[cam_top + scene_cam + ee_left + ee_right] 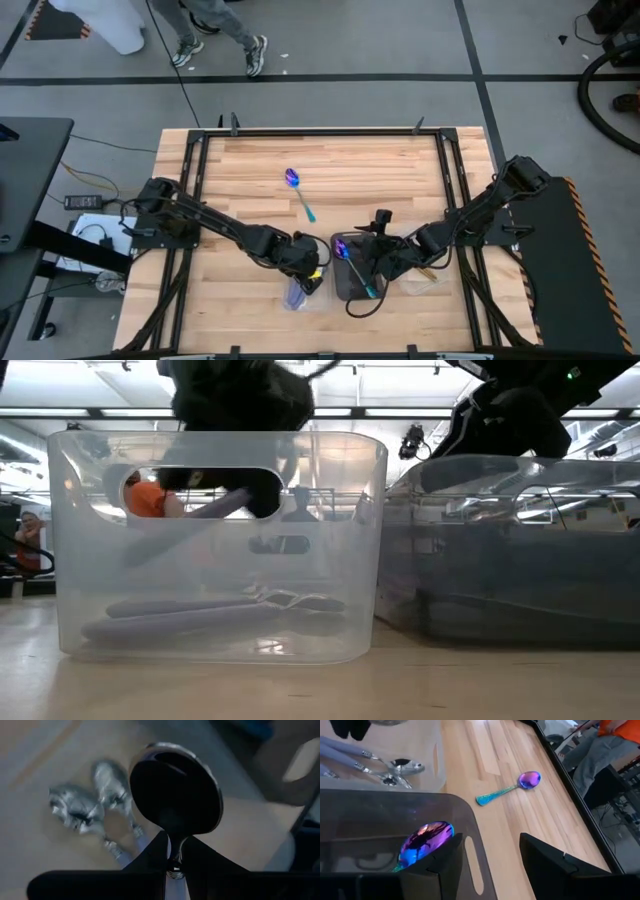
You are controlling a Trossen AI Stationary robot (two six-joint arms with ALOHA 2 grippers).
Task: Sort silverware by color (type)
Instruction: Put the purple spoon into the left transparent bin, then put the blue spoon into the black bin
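In the left wrist view my left gripper (172,840) is shut on a shiny silver spoon (175,790). It hovers over the clear tray (296,298), where three more silver spoons (95,805) lie flat on the bottom. My right gripper (500,865) stands open beside the dark tray (340,285), with nothing between its fingers. An iridescent purple-blue spoon (426,842) lies in that tray. Another iridescent spoon with a teal handle (298,192) lies loose on the wood, toward the table's far side. My left gripper pinches the silver spoon between its two fingers at the neck (174,834), where the bowl joins the handle. The fingers slant downward and the spoon lies across them. The bowl (175,780) sticks out past the fingertips, lifted clear above the clear tray.
The clear tray (210,435) and the dark tray (520,590) stand side by side near the table's front edge. A black frame (320,132) runs around the tabletop. Mostly bare wood (380,180) lies between the trays and the far edge. A person's feet (255,55) show beyond the table.
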